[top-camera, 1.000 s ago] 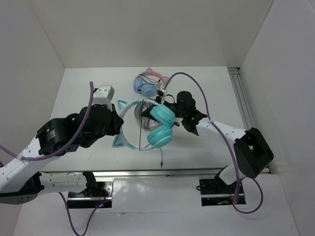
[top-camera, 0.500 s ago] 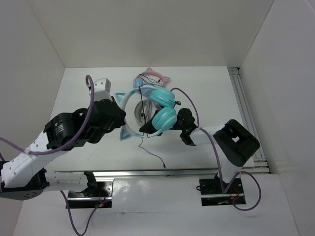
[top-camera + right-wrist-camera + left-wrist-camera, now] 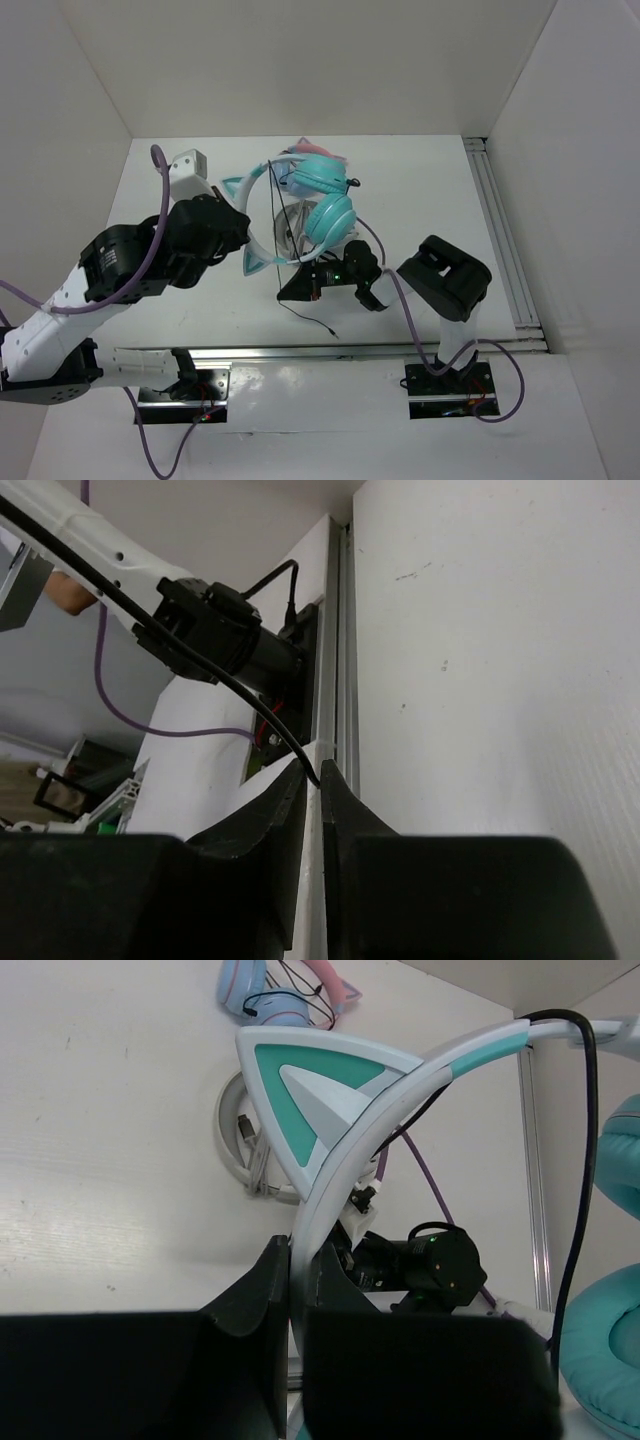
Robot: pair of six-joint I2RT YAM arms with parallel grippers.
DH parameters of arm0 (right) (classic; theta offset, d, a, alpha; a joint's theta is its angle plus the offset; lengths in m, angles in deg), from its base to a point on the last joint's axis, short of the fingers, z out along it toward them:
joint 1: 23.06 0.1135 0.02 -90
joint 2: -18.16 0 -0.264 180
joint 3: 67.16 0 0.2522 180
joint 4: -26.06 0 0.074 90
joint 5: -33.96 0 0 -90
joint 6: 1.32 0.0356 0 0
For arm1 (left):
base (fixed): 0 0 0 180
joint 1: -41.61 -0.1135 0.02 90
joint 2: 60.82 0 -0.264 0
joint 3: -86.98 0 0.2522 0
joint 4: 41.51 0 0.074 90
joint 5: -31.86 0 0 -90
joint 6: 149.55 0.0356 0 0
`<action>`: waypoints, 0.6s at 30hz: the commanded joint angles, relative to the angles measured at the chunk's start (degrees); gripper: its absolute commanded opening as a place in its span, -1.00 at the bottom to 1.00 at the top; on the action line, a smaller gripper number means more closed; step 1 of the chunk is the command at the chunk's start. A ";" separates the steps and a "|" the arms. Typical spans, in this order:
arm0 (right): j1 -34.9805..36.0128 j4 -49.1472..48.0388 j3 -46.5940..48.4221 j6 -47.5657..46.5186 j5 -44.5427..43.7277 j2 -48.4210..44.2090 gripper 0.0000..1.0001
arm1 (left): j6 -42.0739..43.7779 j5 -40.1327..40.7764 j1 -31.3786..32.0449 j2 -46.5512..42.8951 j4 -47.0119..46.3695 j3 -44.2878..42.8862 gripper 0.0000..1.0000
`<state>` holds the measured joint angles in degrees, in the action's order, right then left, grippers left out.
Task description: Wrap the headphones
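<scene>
Headphones point(image 3: 330, 218) hang in the air over the middle of the table point(image 3: 430, 190). The white headband point(image 3: 252, 205) curves from near to far on the left, and the two teal cups sit stacked on the right. The left gripper point(image 3: 297, 1256), coming from the left, is clamped on the headband just below a cat ear point(image 3: 315, 1090).

The right gripper point(image 3: 312, 780) sits just on the near side of the headphones, pinched shut on the thin black cable point(image 3: 240, 688). The cable runs taut from there away to the far side. Its free tail trails toward the near edge.

By my reading, the right arm does the winding, carrying the cable around the band.

A coiled grey-white cable point(image 3: 235, 1145) and blue-and-pink headphones point(image 3: 262, 980) lie beneath and beyond.

No brand or writing is legible.
</scene>
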<state>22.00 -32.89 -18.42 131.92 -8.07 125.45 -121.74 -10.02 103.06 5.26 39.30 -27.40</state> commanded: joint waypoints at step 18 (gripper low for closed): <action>7.05 -28.56 -6.58 -3.31 -12.34 -0.04 -1.00 | -10.14 7.69 -4.82 -2.27 3.61 1.47 -1.00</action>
<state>26.39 -35.44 -21.26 133.52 -14.93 130.45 -126.68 -8.17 101.79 5.24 47.25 -26.40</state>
